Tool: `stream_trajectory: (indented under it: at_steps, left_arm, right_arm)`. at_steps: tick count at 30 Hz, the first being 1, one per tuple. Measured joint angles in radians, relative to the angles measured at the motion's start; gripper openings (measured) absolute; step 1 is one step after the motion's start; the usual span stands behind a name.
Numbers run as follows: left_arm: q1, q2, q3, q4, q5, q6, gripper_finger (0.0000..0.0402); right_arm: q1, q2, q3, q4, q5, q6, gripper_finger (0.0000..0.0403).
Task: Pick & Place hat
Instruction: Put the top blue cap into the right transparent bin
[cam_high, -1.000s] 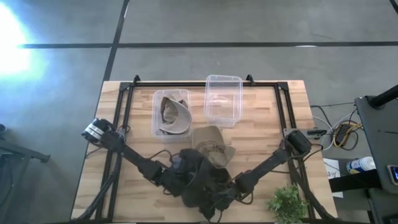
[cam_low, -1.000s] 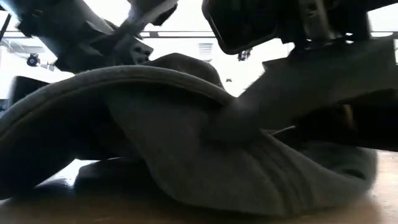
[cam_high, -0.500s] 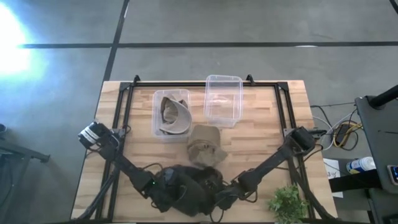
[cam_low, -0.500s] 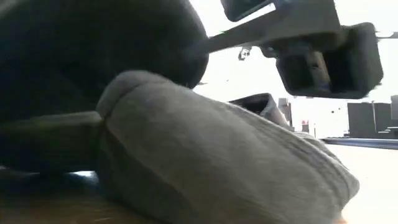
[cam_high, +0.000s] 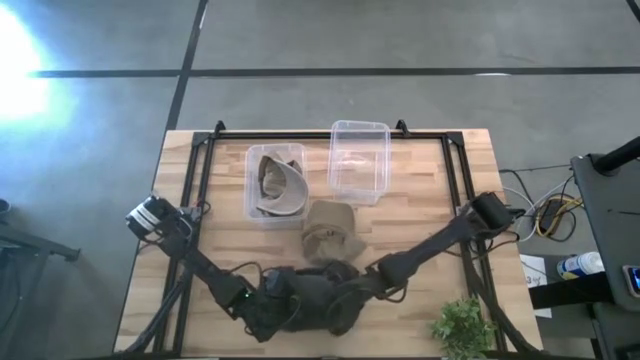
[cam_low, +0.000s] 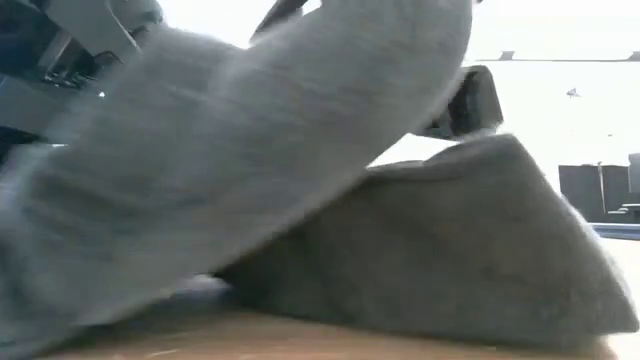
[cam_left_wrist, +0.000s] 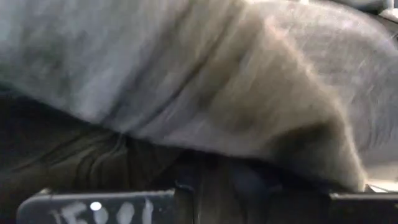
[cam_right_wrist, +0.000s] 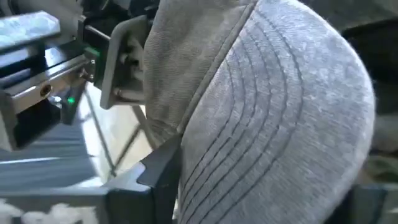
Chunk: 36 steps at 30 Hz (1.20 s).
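While both arms crowd together at the near edge of the desk (cam_high: 200, 180), the dark grey hat (cam_high: 318, 298) sits bunched between them. The left hand (cam_high: 268, 305) is on one side of it and the right hand (cam_high: 352, 292) is on the other. From above, the hat covers their fingers, so I cannot tell if either hand is apart, together, or clamped on the cloth. The right wrist view shows the stitched brim of the hat very close, and the left wrist view shows only grey cloth right against it.

A tan hat (cam_high: 332, 232) lies on the desk just behind the grey one. Farther back are two clear boxes. The left box (cam_high: 274, 182) has a hat in it. The right box (cam_high: 360, 160) looks like it has nothing in it.

I think the step now is to get a good hold on the grey hat and lift it. To do it well, one hand should pinch the stiff brim, not the soft floppy top, since the soft part can slide out. The lift should go straight up and slow, so the hat does not drag the tan hat along. The other arm should keep out of the way, so the two do not bump.
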Motion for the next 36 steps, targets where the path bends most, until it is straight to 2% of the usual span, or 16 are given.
stream_trajectory:
  at_steps: [3, 6, 9, 13, 20, 25, 28, 31, 34, 36]
  left_arm:
    - [-0.002, 0.0, 0.0, 0.0, -0.011, -0.001, 0.0073]
    - [-0.003, -0.009, 0.002, -0.003, -0.049, 0.012, 0.0073]
    - [-0.005, -0.05, 0.005, 0.016, -0.089, 0.09, 0.0073]
    - [-0.023, -0.169, 0.005, 0.022, -0.152, 0.265, 0.0073]
    - [-0.063, -0.45, 0.007, 0.042, -0.214, 0.532, 0.0073]
    - [-0.086, -0.581, 0.007, 0.158, -0.215, 0.776, 0.0073]
    - [-0.097, -0.616, 0.007, 0.269, -0.213, 0.965, 0.0073]
    - [-0.113, -0.646, 0.007, 0.353, -0.212, 1.141, 0.0073]
    - [-0.123, -0.671, 0.007, 0.364, -0.212, 1.229, 0.0073]
    - [-0.123, -0.676, 0.001, 0.362, -0.212, 1.249, 0.0073]
  right_arm:
    - [0.006, -0.039, -0.004, -0.101, -0.006, -0.019, 0.0149]
    - [0.008, -0.058, -0.01, -0.112, -0.014, -0.046, 0.012]
    - [0.003, -0.072, -0.011, -0.114, -0.014, -0.08, 0.0077]
    - [0.0, -0.125, -0.011, -0.118, -0.006, -0.152, 0.0019]
    - [-0.006, -0.298, -0.011, -0.114, 0.025, -0.321, 0.0015]
    - [-0.018, -0.406, -0.011, -0.112, 0.042, -0.404, 0.0014]
    - [-0.014, -0.466, -0.012, -0.136, 0.166, -0.492, 0.0014]
    - [-0.013, -0.534, -0.001, -0.249, 0.346, -0.589, 0.0014]
    - [-0.014, -0.583, 0.005, -0.375, 0.559, -0.753, 0.0014]
    - [-0.023, -0.602, 0.019, -0.432, 0.657, -0.878, 0.0014]
